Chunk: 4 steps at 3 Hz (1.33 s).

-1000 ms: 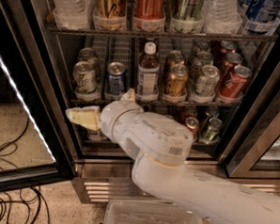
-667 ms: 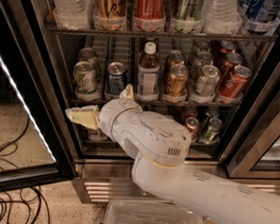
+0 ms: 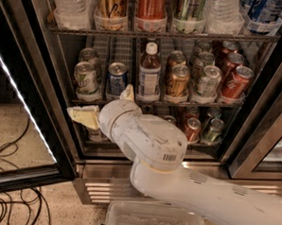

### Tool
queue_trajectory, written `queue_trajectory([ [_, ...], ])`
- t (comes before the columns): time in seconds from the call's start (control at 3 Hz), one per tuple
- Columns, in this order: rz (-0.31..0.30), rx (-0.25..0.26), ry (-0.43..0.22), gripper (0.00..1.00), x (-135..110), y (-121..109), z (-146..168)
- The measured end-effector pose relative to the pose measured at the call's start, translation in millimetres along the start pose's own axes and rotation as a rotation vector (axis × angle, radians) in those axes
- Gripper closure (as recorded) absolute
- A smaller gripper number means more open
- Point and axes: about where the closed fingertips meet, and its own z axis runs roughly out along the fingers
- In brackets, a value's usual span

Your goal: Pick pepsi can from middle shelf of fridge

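The pepsi can (image 3: 117, 77), blue with a silver top, stands on the middle shelf (image 3: 179, 103) of the fridge (image 3: 52, 81), second from the left. My gripper (image 3: 106, 104) is just below and in front of it, at the shelf's front rail. The gripper is open. One cream finger (image 3: 84, 116) points left and the other (image 3: 128, 93) points up beside the can's lower right. It holds nothing. My white arm (image 3: 149, 143) covers part of the lower shelf.
A green-and-white can (image 3: 86, 77) stands left of the pepsi can and a bottle (image 3: 149, 72) right of it. Gold, silver and red cans (image 3: 237, 81) fill the right. The glass door (image 3: 18, 103) hangs open at left. Cables (image 3: 10, 174) and a clear bin (image 3: 154, 219) are on the floor.
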Motion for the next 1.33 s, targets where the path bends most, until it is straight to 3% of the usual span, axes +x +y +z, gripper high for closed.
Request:
queue_trajectory([
  [0.33, 0.032, 0.034, -0.046, 0.11, 8.3, 7.6, 18.1],
  [0.67, -0.009, 0.049, -0.087, 0.0, 2.1, 7.2, 27.4],
  [1.33, -0.009, 0.049, -0.088, 0.06, 2.0, 7.4, 27.5],
])
